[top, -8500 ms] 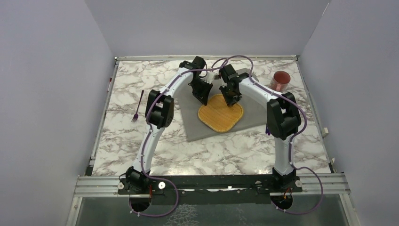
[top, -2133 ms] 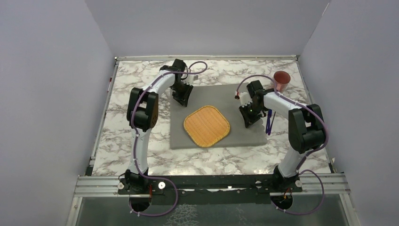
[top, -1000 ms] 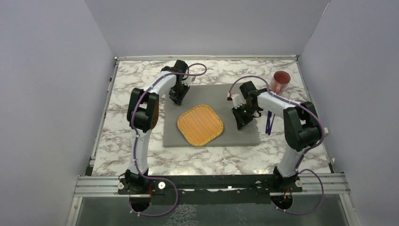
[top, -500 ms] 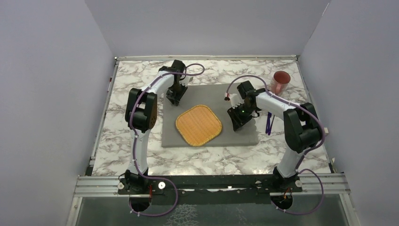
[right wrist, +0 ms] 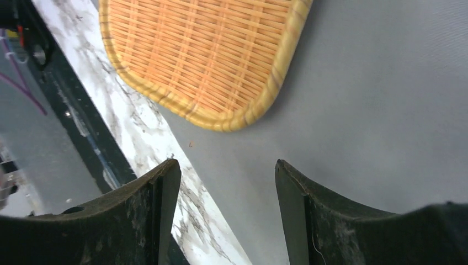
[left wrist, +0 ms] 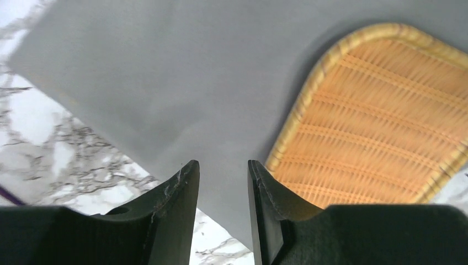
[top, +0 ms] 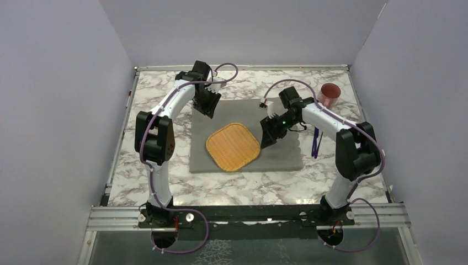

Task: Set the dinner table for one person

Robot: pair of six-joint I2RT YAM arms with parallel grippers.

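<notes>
The marble dinner table (top: pixel 248 187) carries a grey cloth placemat (top: pixel 281 154) with a square wicker plate (top: pixel 233 146) on its left half. My left gripper (top: pixel 208 106) is open and empty above the placemat's far left corner. In the left wrist view its gripper (left wrist: pixel 223 172) hangs over the mat (left wrist: pixel 165 83), with the wicker plate (left wrist: pixel 381 121) to its right. My right gripper (top: pixel 269 133) is open and empty just right of the plate. In the right wrist view its gripper (right wrist: pixel 227 172) is over the mat (right wrist: pixel 375 99), near the plate (right wrist: pixel 204 49).
A red cup (top: pixel 330 95) stands at the back right of the table. Purple cutlery (top: pixel 314 141) lies on the marble just right of the placemat. Grey walls close in the table on three sides. The arm bases sit at the near edge.
Over the last two seconds the placemat and plate slid left. Since half a second ago both grippers have let go and lifted: the left drew back, the right moved left toward the plate.
</notes>
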